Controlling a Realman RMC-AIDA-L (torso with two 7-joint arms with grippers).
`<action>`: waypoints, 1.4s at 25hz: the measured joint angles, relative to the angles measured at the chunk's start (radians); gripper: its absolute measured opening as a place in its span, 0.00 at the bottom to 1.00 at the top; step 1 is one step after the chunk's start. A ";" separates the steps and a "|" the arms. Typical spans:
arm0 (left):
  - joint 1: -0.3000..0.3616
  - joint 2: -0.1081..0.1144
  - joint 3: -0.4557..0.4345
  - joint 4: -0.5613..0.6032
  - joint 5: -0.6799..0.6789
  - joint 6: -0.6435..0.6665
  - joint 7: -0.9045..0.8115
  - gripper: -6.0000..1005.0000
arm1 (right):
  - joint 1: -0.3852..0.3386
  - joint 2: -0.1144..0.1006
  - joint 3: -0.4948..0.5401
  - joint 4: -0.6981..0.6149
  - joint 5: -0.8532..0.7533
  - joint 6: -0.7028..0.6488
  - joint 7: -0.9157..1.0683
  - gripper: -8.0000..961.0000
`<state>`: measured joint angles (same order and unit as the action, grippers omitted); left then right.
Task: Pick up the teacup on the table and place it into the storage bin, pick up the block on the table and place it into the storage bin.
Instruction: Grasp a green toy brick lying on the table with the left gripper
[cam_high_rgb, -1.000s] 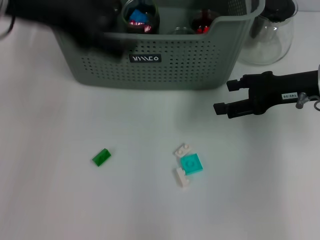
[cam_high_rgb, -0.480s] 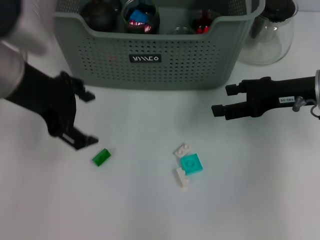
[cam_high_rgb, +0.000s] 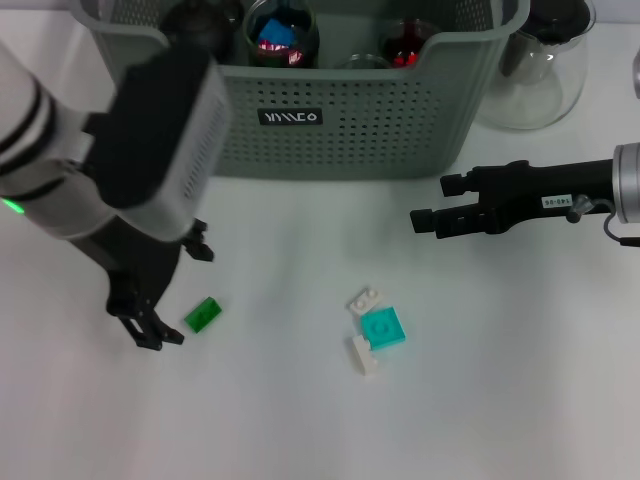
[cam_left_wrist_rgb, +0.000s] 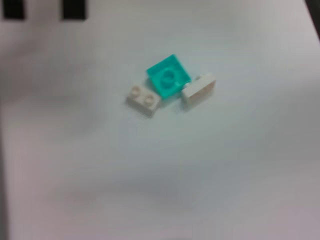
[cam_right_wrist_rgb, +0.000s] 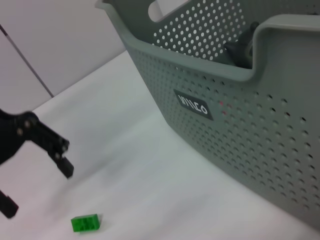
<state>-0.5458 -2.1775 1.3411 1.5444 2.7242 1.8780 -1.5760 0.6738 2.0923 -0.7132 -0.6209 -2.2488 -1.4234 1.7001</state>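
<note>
The green block (cam_high_rgb: 203, 315) lies on the white table, also seen as the block (cam_right_wrist_rgb: 85, 223) in the right wrist view. My left gripper (cam_high_rgb: 174, 292) hangs low just left of it, open, its nearer finger (cam_high_rgb: 148, 330) close beside the block and holding nothing. From the right wrist camera the same left gripper (cam_right_wrist_rgb: 37, 190) shows open above the block. The grey-green storage bin (cam_high_rgb: 330, 140) stands at the back with dark teacups (cam_high_rgb: 281, 30) inside. My right gripper (cam_high_rgb: 432, 203) hovers open to the right, in front of the bin.
A teal plate (cam_high_rgb: 382, 327) with two small white bricks (cam_high_rgb: 365, 355) lies mid-table; in the left wrist view the teal plate (cam_left_wrist_rgb: 168, 75) shows too. A clear glass carafe (cam_high_rgb: 540, 65) stands right of the bin.
My left arm swung from above the bin down to the table and now sits open beside the green block. The right gripper drifted slightly left.
</note>
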 joint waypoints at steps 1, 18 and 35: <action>-0.006 0.000 0.014 -0.015 0.003 -0.011 0.012 0.86 | 0.002 0.001 0.000 0.003 0.000 0.003 0.001 0.98; -0.084 0.007 0.170 -0.282 0.055 -0.211 0.116 0.82 | 0.010 0.003 0.001 0.049 0.000 0.026 -0.001 0.98; -0.110 0.007 0.173 -0.350 0.065 -0.243 0.138 0.60 | 0.000 0.003 0.003 0.050 0.000 0.040 -0.003 0.98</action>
<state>-0.6559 -2.1705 1.5141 1.1940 2.7888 1.6350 -1.4379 0.6734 2.0954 -0.7102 -0.5706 -2.2487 -1.3833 1.6969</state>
